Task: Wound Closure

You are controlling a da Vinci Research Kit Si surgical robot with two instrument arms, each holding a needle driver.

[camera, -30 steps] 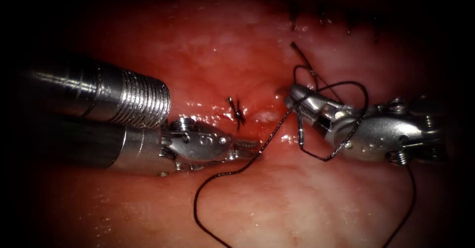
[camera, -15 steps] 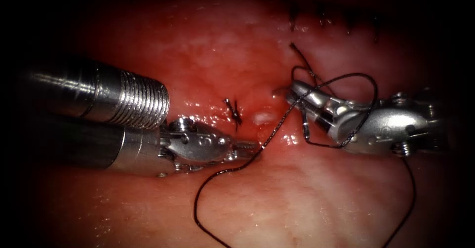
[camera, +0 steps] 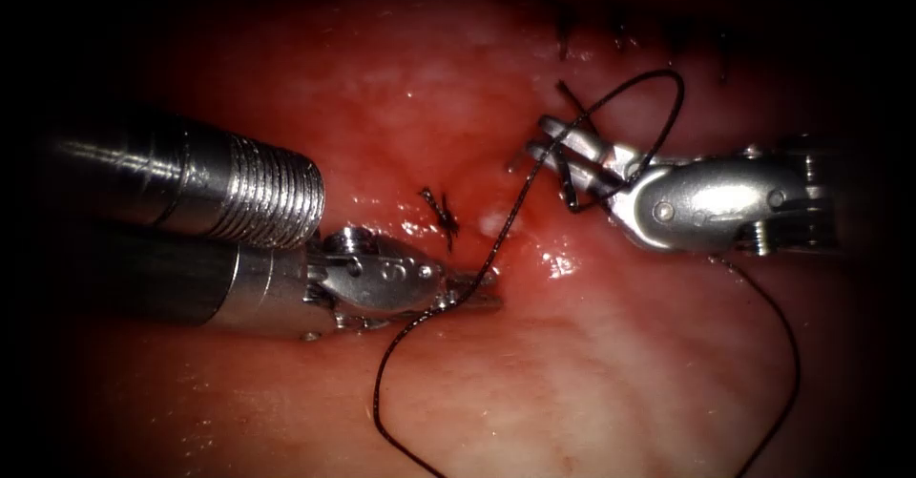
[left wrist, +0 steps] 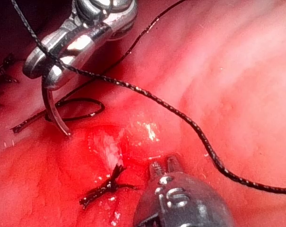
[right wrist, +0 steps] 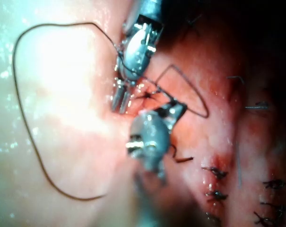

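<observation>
Glistening tissue [camera: 572,373] underlies the right tool [camera: 549,144], clamped on the needle [left wrist: 55,111] touching tissue; left tool [camera: 477,292], holding nothing, risks snagging the loop.

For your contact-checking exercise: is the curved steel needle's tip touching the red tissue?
Touching. The left wrist view shows the curved steel needle, held in the right tool's jaws, with its tip against the red tissue.
</observation>
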